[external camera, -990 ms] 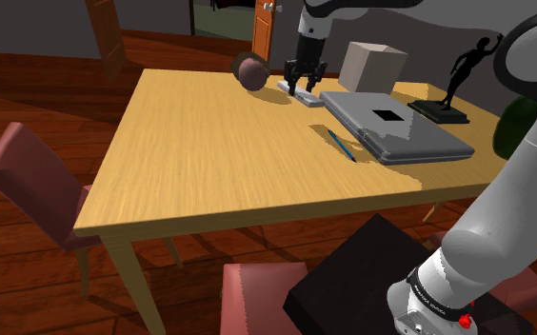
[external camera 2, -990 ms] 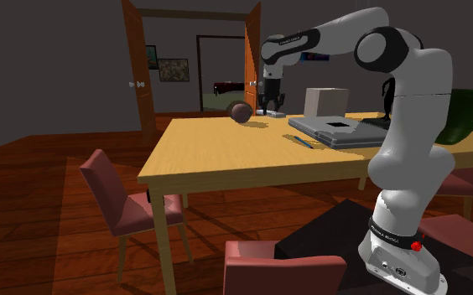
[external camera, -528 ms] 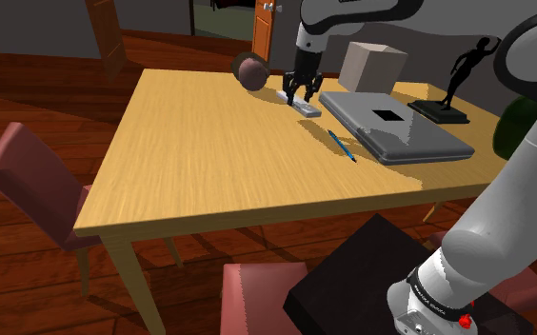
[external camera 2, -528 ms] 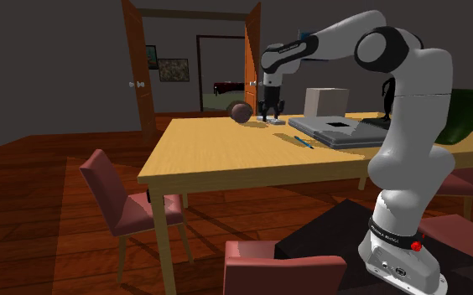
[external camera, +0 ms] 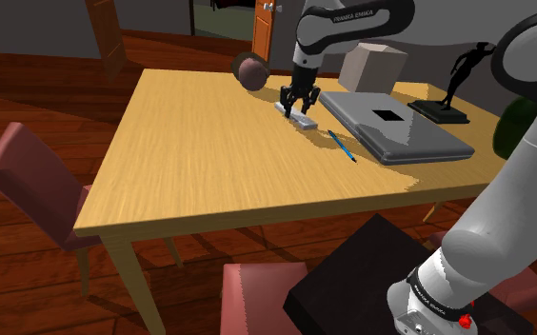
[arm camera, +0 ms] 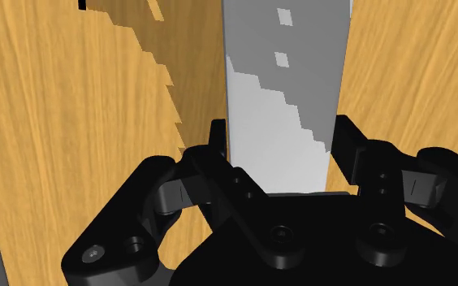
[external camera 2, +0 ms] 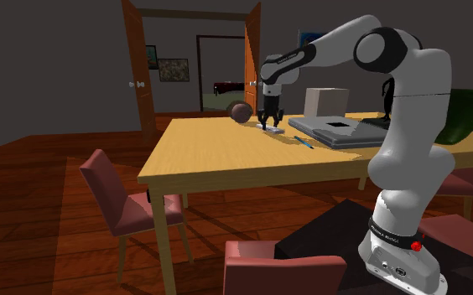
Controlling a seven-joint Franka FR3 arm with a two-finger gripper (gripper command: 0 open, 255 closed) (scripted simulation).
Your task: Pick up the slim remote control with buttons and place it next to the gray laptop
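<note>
In the shoulder view, a brown ball (external camera: 250, 71) is being shown at the far edge of the counter (external camera: 190, 152). To its right, the pincer (external camera: 297, 103) is being held low over the wood, with the pale grey remote (external camera: 302, 119) directly beneath it. Whether the remote is touching the counter cannot be told from there.

The grasp is being made plain by the wrist view. The remote's near end is being clasped between the two black fingers (arm camera: 218, 150), one pressed against each long side. Small square buttons are being shown on the part reaching away from the pincer.

Further right in the shoulder view, a blue pen (external camera: 342, 145) is being shown lying just beside the closed grey laptop (external camera: 400, 133). The remote is near the laptop's left edge but apart from it. Behind the laptop, a plain pale box (external camera: 371, 67) is being shown with its sides closed, so what is in it cannot be told. At the far right, a dark figurine (external camera: 459, 76) is being shown standing upright on its base.
</note>
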